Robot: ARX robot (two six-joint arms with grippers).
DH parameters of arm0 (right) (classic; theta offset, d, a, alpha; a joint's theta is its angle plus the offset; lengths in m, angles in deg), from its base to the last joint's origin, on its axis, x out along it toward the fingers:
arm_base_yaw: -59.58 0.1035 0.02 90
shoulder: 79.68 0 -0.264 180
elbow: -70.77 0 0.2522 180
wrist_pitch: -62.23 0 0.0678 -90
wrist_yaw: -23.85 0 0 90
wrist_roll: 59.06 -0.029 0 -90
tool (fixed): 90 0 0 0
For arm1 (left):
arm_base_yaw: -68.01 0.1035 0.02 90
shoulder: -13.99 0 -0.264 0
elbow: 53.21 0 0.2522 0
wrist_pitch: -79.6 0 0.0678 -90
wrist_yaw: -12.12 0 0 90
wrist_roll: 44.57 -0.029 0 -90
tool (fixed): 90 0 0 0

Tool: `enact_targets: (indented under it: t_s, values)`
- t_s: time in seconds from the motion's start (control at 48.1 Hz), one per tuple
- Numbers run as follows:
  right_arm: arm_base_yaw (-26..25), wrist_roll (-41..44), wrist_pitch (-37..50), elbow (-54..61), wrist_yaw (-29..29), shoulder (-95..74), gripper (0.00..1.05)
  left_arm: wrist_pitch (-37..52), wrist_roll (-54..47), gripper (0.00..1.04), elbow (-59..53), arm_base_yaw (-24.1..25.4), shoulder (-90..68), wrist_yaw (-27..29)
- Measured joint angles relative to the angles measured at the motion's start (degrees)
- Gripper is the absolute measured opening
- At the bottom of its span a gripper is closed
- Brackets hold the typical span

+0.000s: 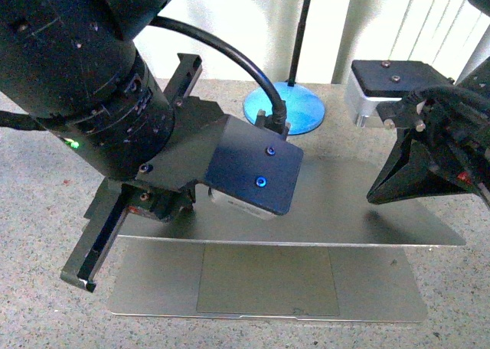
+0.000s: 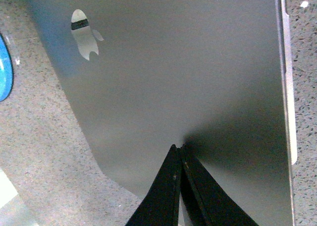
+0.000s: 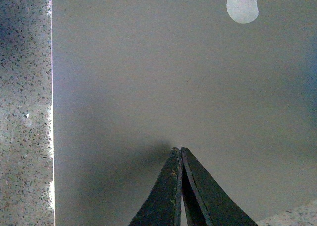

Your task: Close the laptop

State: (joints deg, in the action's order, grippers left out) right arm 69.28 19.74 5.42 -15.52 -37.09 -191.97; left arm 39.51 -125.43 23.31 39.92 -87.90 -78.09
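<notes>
On a speckled, stone-like table (image 1: 46,211), straight ahead of the robot: the laptop (image 1: 383,288), lid (image 1: 344,211) lowered only partway, with only the palm rest and trackpad (image 1: 268,280) showing at the near edge. Left gripper (image 2: 179,149) and right gripper (image 3: 179,150) each with fingers pressed together into a wedge, holding nothing, tips seemingly touching the lid, one either side of the logo (image 2: 85,35). Probably shut that way to push with a blunt point rather than to grasp, and spread apart to bring the lid down evenly. Lid thin, flat, smooth matt silver-grey metal. Logo mirror-bright. Fingers black and tapered. Behind, a round blue base (image 1: 295,104) carrying a thin black pole (image 1: 305,27).
</notes>
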Motion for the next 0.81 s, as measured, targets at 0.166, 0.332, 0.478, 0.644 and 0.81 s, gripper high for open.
enact_targets:
  t_s: [0.166,0.332,0.478,0.644,0.81]
  values:
    - [0.33,-0.59,1.81,1.66,0.55,-0.61,0.03,0.94,0.13,0.04,-1.57,-0.15,-0.46,-0.20]
    - [0.66,-0.90,3.34,3.04,0.68,-0.90,0.03,1.75,0.17,0.04,-2.86,-0.20,-0.98,-0.31]
    - [0.87,-1.09,4.55,4.11,0.98,-1.36,0.03,2.40,0.35,0.04,-3.65,-0.31,-1.36,-0.44]
    - [1.09,-1.27,6.23,5.99,0.98,-2.27,0.03,3.32,0.83,0.04,-4.70,-0.72,-1.86,-0.92]
    - [1.20,-1.46,8.00,8.04,0.98,-3.23,0.03,4.52,1.42,0.04,-6.19,-1.40,-2.60,-1.07]
